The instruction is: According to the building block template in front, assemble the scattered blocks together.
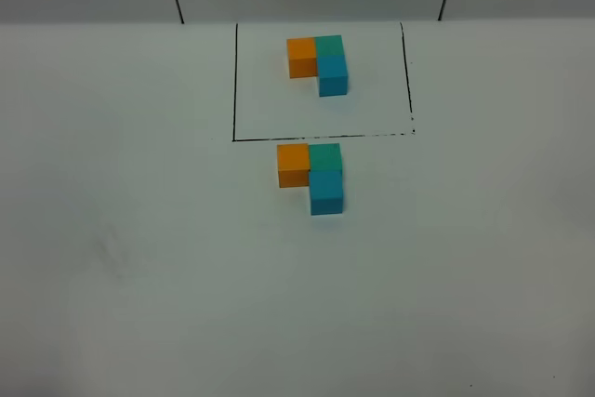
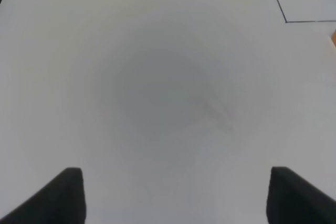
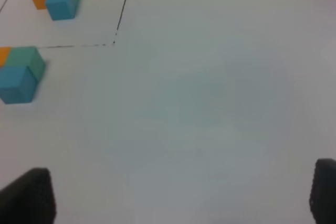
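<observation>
Both pincers are let go and hold nothing: the left pincer (image 2: 176, 195) and the right pincer (image 3: 181, 195) hang over bare worktop (image 1: 139, 258). The scattered blocks (image 1: 311, 177) sit joined in an L, just near of the black line around the building block template (image 1: 319, 62). A careless arm swing could knock them apart.

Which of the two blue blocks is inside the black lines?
The farther blue cube, part of the building block template. It sits within the drawn black rectangle. The other blue cube lies outside it, just below the rectangle's near line, joined to its orange and green neighbours.
</observation>
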Controlling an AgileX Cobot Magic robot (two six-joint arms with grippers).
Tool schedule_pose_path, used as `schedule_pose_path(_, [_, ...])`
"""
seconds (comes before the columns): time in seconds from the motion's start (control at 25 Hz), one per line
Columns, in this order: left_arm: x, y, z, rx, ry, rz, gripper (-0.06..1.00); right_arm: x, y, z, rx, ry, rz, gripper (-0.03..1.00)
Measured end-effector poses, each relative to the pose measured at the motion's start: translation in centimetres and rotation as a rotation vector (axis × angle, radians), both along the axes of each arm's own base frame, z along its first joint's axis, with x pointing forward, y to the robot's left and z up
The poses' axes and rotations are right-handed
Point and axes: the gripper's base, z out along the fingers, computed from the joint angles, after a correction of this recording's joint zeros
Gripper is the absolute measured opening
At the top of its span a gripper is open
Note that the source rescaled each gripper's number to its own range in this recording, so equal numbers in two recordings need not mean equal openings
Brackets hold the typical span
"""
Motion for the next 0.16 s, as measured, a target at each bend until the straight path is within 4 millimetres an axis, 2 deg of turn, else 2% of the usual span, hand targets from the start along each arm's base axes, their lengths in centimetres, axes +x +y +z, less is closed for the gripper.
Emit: schedule_pose_path(0.16, [0.00, 0.00, 0.00, 0.000, 0.000, 0.000, 0.54, 0.00, 0.01, 0.00, -0.001, 0.000, -0.019, 0.94])
